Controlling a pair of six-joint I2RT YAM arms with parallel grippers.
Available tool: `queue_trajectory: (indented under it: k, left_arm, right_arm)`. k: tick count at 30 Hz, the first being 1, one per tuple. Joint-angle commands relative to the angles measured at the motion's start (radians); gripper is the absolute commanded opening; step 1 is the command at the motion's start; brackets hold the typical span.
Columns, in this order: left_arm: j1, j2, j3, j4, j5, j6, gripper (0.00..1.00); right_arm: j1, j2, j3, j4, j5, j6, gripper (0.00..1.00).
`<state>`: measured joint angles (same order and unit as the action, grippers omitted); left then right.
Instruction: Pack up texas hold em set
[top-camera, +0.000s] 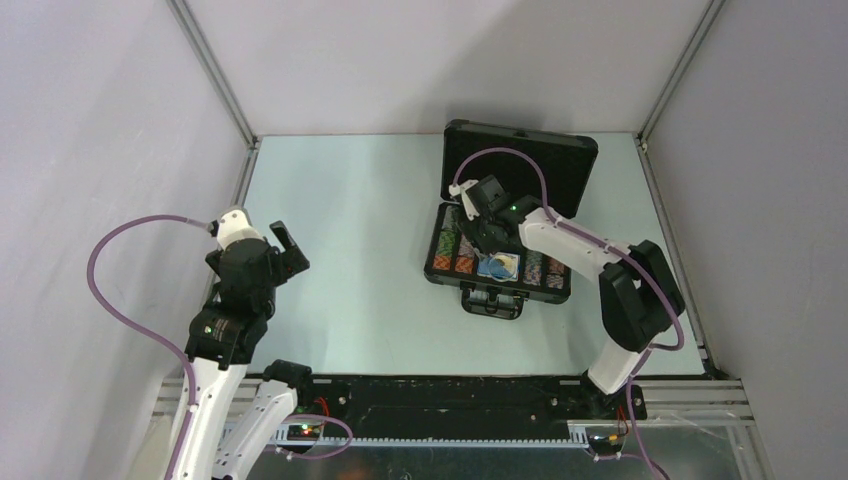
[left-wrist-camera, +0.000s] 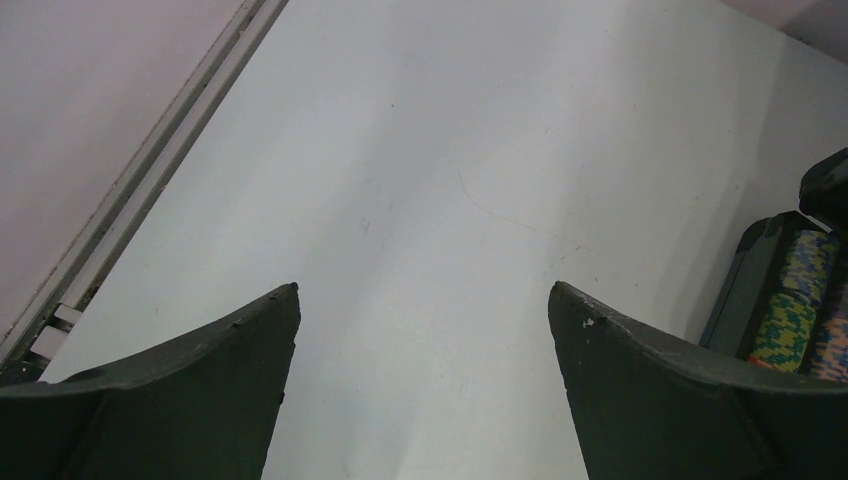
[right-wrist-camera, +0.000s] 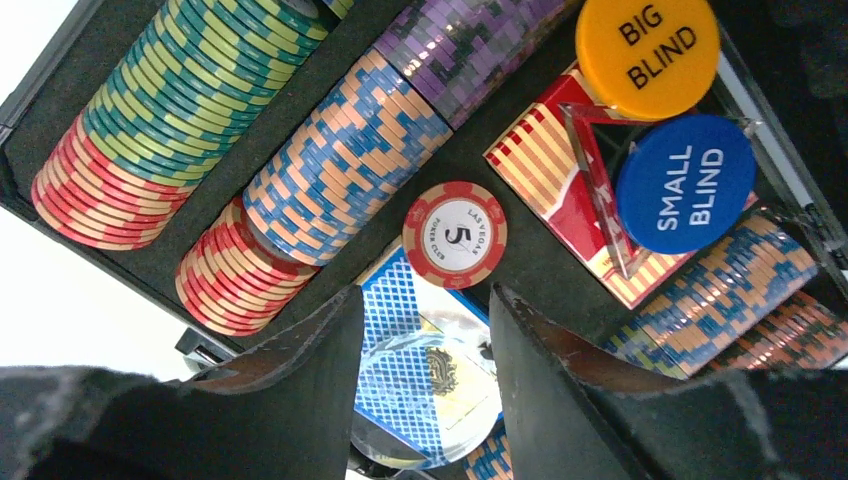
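The black case (top-camera: 432, 262) of the texas hold em set lies open at the back right, its lid (top-camera: 520, 160) propped up behind. My right gripper (top-camera: 490, 245) hangs low over its tray. In the right wrist view the right gripper (right-wrist-camera: 425, 290) has its jaws partly apart above a blue card box (right-wrist-camera: 440, 350) with a clear round disc (right-wrist-camera: 450, 400) on it. A red-white chip marked 5 (right-wrist-camera: 455, 235) lies just past the fingertips. Multicoloured chip rows (right-wrist-camera: 340, 150) fill the slots. A red-white card box (right-wrist-camera: 555, 160) lies beside them. My left gripper (left-wrist-camera: 422, 290) is open over bare table.
A yellow BIG BLIND button (right-wrist-camera: 647, 42) and a blue SMALL BLIND button (right-wrist-camera: 685, 183) rest on the red-white card box. The case handle (top-camera: 493, 300) faces the arms. Grey walls and metal rails (top-camera: 245, 170) border the table. The case edge (left-wrist-camera: 760, 290) shows right of my left gripper.
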<state>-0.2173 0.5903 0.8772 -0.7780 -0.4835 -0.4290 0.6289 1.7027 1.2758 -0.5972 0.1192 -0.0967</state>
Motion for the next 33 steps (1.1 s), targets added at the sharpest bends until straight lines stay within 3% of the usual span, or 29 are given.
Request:
queue_trajectory:
  k: [1, 15, 22, 33]
  left_arm:
    - [0.009, 0.005, 0.013, 0.009, 0.004, -0.010, 0.98]
    - [0.010, 0.006, 0.013, 0.009, 0.002, -0.009, 0.98]
    - [0.009, 0.008, 0.013, 0.008, 0.003, -0.010, 0.98]
    - [0.009, 0.008, 0.013, 0.008, 0.003, -0.010, 0.98]
  right_arm:
    - [-0.001, 0.024, 0.038, 0.003, -0.019, 0.008, 0.52]
    - [-0.002, 0.104, 0.063, 0.003, 0.044, -0.016, 0.46]
    - [-0.005, 0.118, 0.077, 0.007, 0.079, -0.012, 0.37]
    - [-0.018, 0.110, 0.089, 0.023, 0.134, 0.009, 0.06]
